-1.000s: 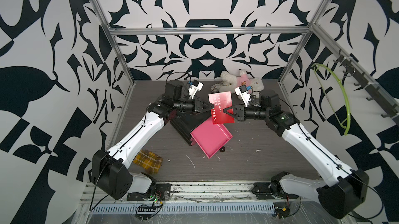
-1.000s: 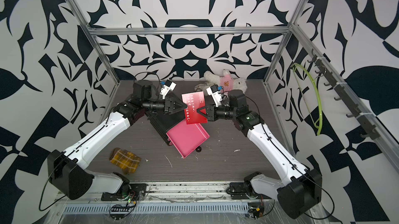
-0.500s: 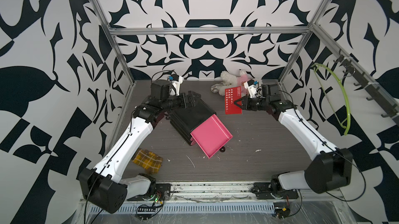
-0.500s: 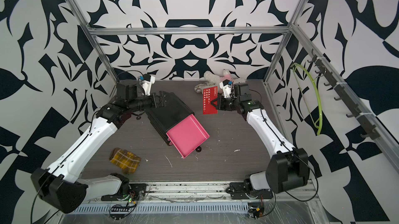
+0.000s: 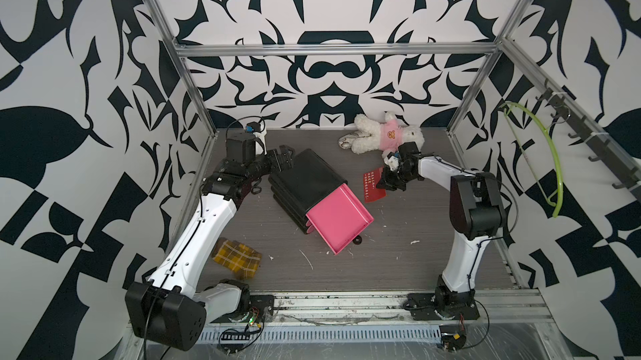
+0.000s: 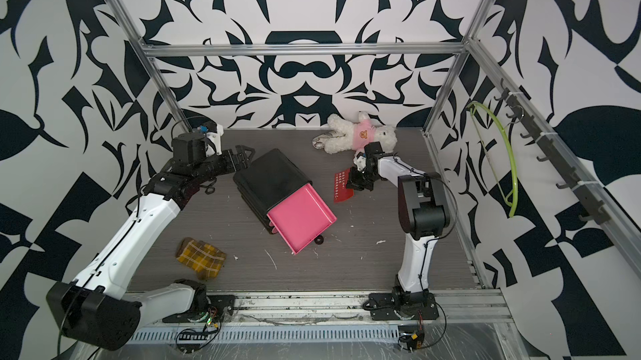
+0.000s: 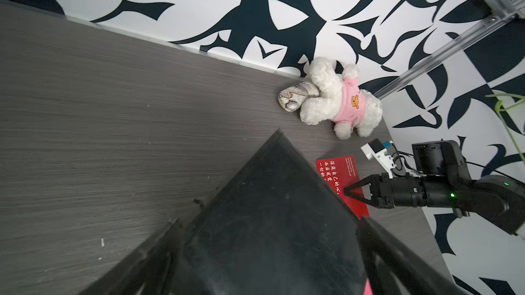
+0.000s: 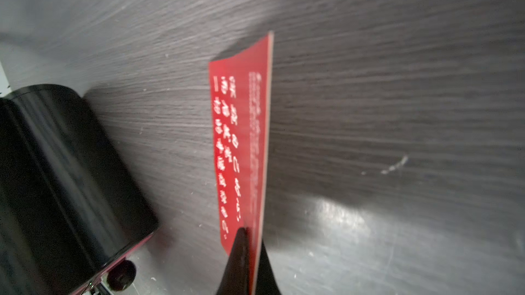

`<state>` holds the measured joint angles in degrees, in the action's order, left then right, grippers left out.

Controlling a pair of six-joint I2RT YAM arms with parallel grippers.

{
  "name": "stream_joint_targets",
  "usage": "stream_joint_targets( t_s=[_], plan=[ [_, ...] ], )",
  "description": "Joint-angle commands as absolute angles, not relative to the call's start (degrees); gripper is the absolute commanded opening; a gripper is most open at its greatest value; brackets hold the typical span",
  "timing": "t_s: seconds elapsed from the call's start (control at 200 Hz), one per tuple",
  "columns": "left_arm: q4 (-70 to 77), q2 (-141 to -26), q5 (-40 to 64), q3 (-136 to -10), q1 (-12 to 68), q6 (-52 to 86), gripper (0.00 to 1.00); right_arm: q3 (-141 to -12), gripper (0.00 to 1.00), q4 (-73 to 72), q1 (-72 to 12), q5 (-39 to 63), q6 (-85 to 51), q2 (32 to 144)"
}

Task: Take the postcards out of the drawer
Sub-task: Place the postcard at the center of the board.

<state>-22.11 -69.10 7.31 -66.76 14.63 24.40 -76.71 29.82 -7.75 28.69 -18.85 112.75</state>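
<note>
A red postcard (image 5: 373,186) with white characters is pinched at one end by my shut right gripper (image 5: 380,184), low over the table just right of the black cabinet (image 5: 307,181). The right wrist view shows the postcard (image 8: 244,137) nearly edge-on between the right gripper's (image 8: 250,239) fingertips. The pink drawer (image 5: 338,221) stands pulled out of the cabinet toward the front, its floor bare. My left gripper (image 5: 286,157) is open at the cabinet's back corner, holding nothing. In the left wrist view its fingers (image 7: 377,239) spread over the cabinet top (image 7: 270,208).
A white plush toy in a pink shirt (image 5: 385,136) and a small patterned pouch (image 5: 347,141) lie at the back wall. A yellow plaid cloth (image 5: 237,259) lies front left. A small black knob (image 5: 357,240) sits by the drawer front. A green hanger (image 5: 541,164) hangs on the right wall.
Both grippers met at the postcard above the drawer. The left gripper let go, opened wide and drew back to the cabinet's back corner. The right gripper carried the postcard right and lower.
</note>
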Motion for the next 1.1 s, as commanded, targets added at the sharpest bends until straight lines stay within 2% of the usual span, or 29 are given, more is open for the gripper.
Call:
stream_joint_targets(
  t_s=[0.0,0.105,0.13,0.155,0.21,0.325,0.575,0.635,0.785,0.89,0.94,1.045,1.1],
  plan=[
    [-21.2,-69.7,8.8,-65.3,13.2,23.7,0.99,-79.5,0.00,31.1,-7.9,26.0,-18.2,112.9],
    [-20.6,-69.8,9.8,-64.5,12.5,23.8,0.99,-79.8,0.00,32.2,-7.8,22.2,-18.1,114.0],
    [-20.6,-69.9,10.0,-64.4,12.4,23.8,0.99,-80.0,0.03,32.5,-7.7,21.6,-18.0,114.2],
    [-20.6,-69.9,10.2,-64.4,12.3,23.8,0.99,-80.1,0.08,32.9,-7.6,20.8,-17.9,114.5],
    [-20.6,-70.1,10.5,-64.3,12.1,23.7,0.99,-80.4,0.26,33.6,-7.6,18.9,-17.8,114.5],
    [-20.4,-70.3,11.2,-64.6,11.8,23.7,0.99,-80.5,0.47,34.2,-7.6,15.7,-17.3,113.2],
    [-21.6,-72.6,12.3,-69.3,11.3,21.7,0.99,-77.7,0.49,36.8,-7.7,10.3,-16.7,104.2],
    [-22.6,-76.3,12.7,-71.8,10.8,20.5,0.99,-75.1,0.49,36.7,-8.0,10.9,-16.8,100.6],
    [-27.2,-83.1,14.1,-78.7,9.1,17.6,0.99,-67.2,0.48,36.5,-10.1,10.3,-16.9,90.8],
    [-28.5,-86.9,16.0,-81.8,7.8,16.4,0.99,-61.4,0.43,36.5,-12.4,9.5,-17.7,83.2],
    [-29.5,-88.8,17.2,-83.1,7.2,15.8,0.99,-58.7,0.33,36.1,-13.6,10.0,-18.5,79.7],
    [-32.5,-92.5,20.3,-85.1,6.8,15.7,0.99,-53.0,0.00,34.9,-17.5,11.8,-20.1,73.3],
    [-32.8,-93.6,23.6,-84.6,6.8,15.4,0.99,-50.9,0.00,34.5,-20.5,11.3,-21.2,70.2]
  ],
)
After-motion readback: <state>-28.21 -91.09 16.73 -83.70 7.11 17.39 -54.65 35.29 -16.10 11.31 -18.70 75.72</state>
